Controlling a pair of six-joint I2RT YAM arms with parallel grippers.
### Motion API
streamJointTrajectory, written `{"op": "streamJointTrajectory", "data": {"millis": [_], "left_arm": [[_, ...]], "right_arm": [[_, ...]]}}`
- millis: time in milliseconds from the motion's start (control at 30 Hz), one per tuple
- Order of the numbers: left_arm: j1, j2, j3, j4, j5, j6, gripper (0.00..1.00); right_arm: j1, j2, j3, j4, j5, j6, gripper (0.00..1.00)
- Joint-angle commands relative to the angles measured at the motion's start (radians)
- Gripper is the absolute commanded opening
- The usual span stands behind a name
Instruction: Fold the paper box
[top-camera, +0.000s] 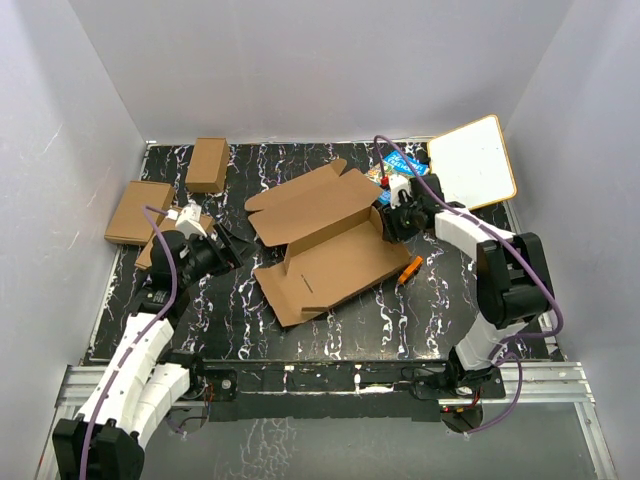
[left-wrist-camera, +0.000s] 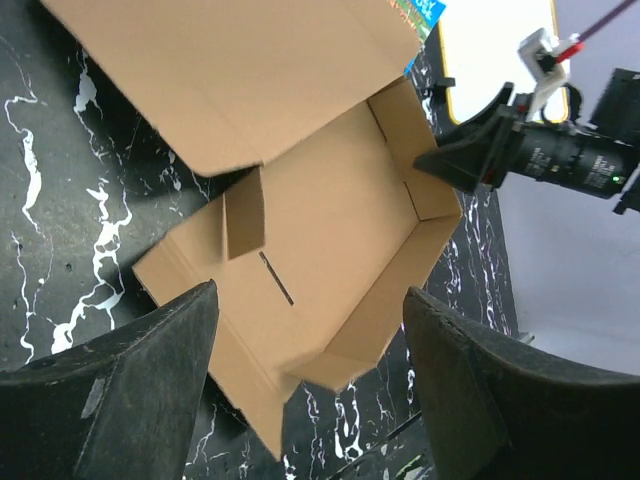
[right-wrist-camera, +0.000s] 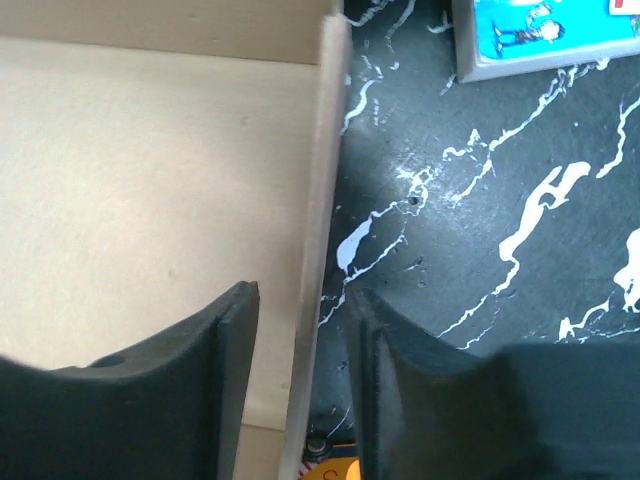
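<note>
Paper box (top-camera: 335, 262) points its long axis far-right; right end effector (right-wrist-camera: 300, 295) straddles its wall unclenched, left end effector (left-wrist-camera: 310, 295) released.

Black table (top-camera: 420, 320) with white marble veins, pale walls (top-camera: 300, 60) round it. Back left there's a small box (top-camera: 208, 163), brown and folded up, and a flat box (top-camera: 138, 212) closer to the left edge, hanging partly off the table. The far right corner has a whiteboard (top-camera: 472, 160) with a wood-coloured rim, sitting skewed. Just beside that is a blue book (right-wrist-camera: 545, 35) with a cartoon cover, mostly hidden from the top camera. There's also a little orange thing (top-camera: 410, 269) lying right of centre, can't tell what it is.
</note>
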Motion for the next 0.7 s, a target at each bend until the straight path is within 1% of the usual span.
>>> {"op": "streamJointTrajectory", "data": {"millis": [0,67,167,267,367,467,533,600,667], "left_arm": [[0.001,0.030,0.022,-0.007,0.033,-0.014,0.71],[0.001,0.043,0.026,-0.007,0.033,-0.012,0.69],[0.001,0.063,0.025,-0.011,0.030,-0.011,0.66],[0.000,0.094,0.022,0.004,0.038,-0.018,0.62],[-0.007,0.139,0.028,0.024,0.041,-0.032,0.56],[-0.045,0.193,0.058,0.016,-0.004,-0.014,0.50],[-0.086,0.226,0.086,-0.001,-0.060,0.008,0.49],[-0.130,0.261,0.119,-0.012,-0.117,0.035,0.47],[-0.166,0.293,0.148,-0.033,-0.178,0.066,0.46]], "right_arm": [[-0.016,-0.094,-0.033,0.065,-0.185,0.055,0.54],[-0.030,-0.117,-0.036,0.055,-0.223,0.041,0.62],[-0.064,-0.163,-0.037,0.050,-0.266,0.019,0.68],[-0.103,-0.225,-0.047,0.052,-0.320,-0.007,0.70],[-0.131,-0.280,-0.068,0.060,-0.430,-0.051,0.71],[-0.134,-0.339,-0.105,0.090,-0.609,-0.107,0.71],[-0.131,-0.365,-0.134,0.120,-0.789,-0.152,0.71],[-0.112,-0.373,-0.149,0.117,-0.952,-0.233,0.71],[-0.075,-0.373,-0.141,0.065,-1.042,-0.348,0.72]]}}
